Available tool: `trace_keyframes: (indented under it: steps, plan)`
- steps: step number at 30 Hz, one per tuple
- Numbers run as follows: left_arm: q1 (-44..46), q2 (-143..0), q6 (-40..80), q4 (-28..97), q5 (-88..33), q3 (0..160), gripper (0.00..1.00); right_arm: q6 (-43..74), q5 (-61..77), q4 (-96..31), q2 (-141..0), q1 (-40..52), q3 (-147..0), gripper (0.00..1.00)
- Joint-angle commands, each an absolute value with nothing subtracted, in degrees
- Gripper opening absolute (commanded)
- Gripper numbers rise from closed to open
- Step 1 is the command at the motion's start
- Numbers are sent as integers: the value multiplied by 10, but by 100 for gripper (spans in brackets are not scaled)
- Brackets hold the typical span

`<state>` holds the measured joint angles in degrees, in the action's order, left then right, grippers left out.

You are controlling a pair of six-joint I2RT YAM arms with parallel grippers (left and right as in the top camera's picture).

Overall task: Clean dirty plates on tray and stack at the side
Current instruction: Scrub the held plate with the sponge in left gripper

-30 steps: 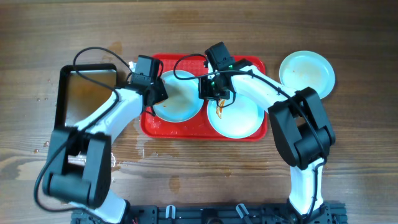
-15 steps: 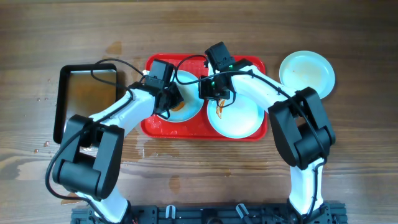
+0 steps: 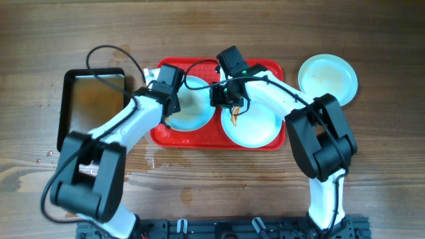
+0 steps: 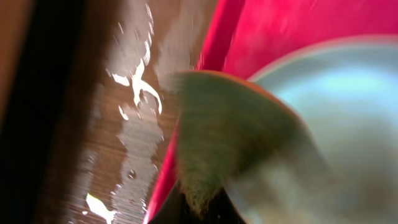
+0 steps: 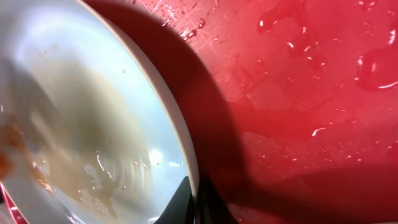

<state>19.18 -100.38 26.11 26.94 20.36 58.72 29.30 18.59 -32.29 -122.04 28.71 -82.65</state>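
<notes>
The red tray (image 3: 265,68) holds two pale plates. My left gripper (image 3: 170,106) is shut on a greenish sponge (image 4: 236,137) at the left rim of the left plate (image 3: 196,113), which also shows in the left wrist view (image 4: 336,93). My right gripper (image 3: 224,99) is shut on that plate's right rim (image 5: 194,180); its inside shows thin brown smears (image 5: 74,155). The right plate (image 3: 255,126) has an orange-brown smear at its left edge. A third plate (image 3: 327,78) lies on the table right of the tray.
A dark metal pan (image 3: 66,106) lies left of the tray, close to my left arm. Water is spilled on the wood (image 3: 156,156) in front of the tray and beside it (image 4: 134,149). Drops lie on the tray floor (image 5: 323,74).
My left gripper with the sponge swept right over the left plate, then back to its left rim. My right gripper and the plates stayed in place.
</notes>
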Motion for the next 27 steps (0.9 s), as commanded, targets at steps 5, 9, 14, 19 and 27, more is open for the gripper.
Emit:
trace_keyframes:
  steps: [5,9,14,19,27]
  plan:
    - [185,-983,286,230,-16,583,4,285,173,-322,-1229,283,-825,6]
    - [185,-1039,323,213,-56,581,4,285,173,-320,-1229,283,-825,6]
    - [185,-1084,316,218,-22,581,4,285,173,-320,-1229,283,-825,6]
    - [185,-1083,253,240,125,581,4,284,173,-321,-1229,283,-825,6]
    - [185,-1004,224,280,276,582,4,265,147,-324,-1229,283,-825,7]
